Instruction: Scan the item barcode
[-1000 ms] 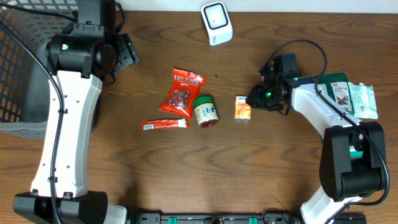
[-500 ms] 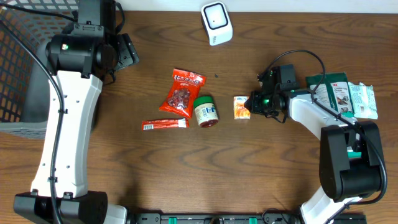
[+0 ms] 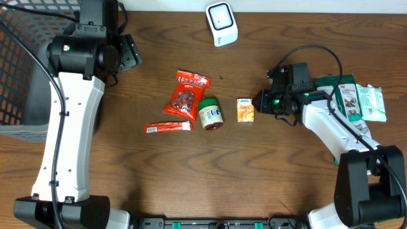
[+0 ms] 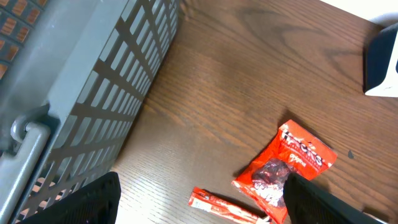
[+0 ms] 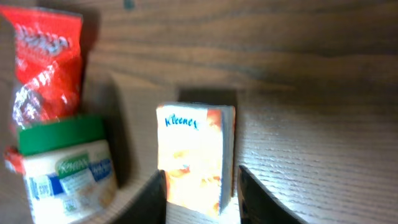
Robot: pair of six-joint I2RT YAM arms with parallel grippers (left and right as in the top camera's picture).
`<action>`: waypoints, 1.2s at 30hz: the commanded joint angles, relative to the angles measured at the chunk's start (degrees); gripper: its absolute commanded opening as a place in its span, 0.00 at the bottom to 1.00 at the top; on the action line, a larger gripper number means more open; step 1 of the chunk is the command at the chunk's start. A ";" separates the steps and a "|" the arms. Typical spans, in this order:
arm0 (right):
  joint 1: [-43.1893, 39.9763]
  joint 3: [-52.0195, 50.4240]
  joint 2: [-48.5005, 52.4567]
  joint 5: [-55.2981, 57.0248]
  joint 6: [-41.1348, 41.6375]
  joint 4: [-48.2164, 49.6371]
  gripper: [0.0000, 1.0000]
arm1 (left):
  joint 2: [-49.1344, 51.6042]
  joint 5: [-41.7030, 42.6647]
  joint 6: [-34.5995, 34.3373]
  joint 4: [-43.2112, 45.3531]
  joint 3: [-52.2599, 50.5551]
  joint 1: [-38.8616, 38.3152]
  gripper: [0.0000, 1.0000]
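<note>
Right wrist: slim rect. tissue pk (image 5: 194, 158)

1. A dark brown worktop (image 3: 210, 172) with streaked wood grain filled almost all of the overhead view.
2. A pale strip (image 3: 331, 5) ran along its far edge; whether this was wall or floor could not be told.
3. A grey mesh basket (image 3: 16, 76) stood at the far left.
4. A black rail (image 3: 210, 223) lined the near edge.
5. The light was even, and the shadows were soft and short.
</note>
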 commanded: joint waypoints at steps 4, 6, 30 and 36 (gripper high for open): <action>1.38 0.20 4.37 0.94 0.15 -0.66 0.37 | -1.14 -0.52 0.37 -0.17 0.35 0.17 0.84; 1.62 0.17 6.25 0.94 0.15 -0.26 0.35 | -1.14 -0.52 0.37 -0.15 0.35 0.17 0.84; 6.29 0.48 -9.75 24.65 -5.73 -4.90 0.01 | -1.14 -0.52 0.37 -0.17 0.35 0.17 0.84; 15.30 0.46 -8.72 51.54 -5.42 -12.02 0.01 | -1.14 -0.52 0.37 -0.17 0.35 0.17 0.84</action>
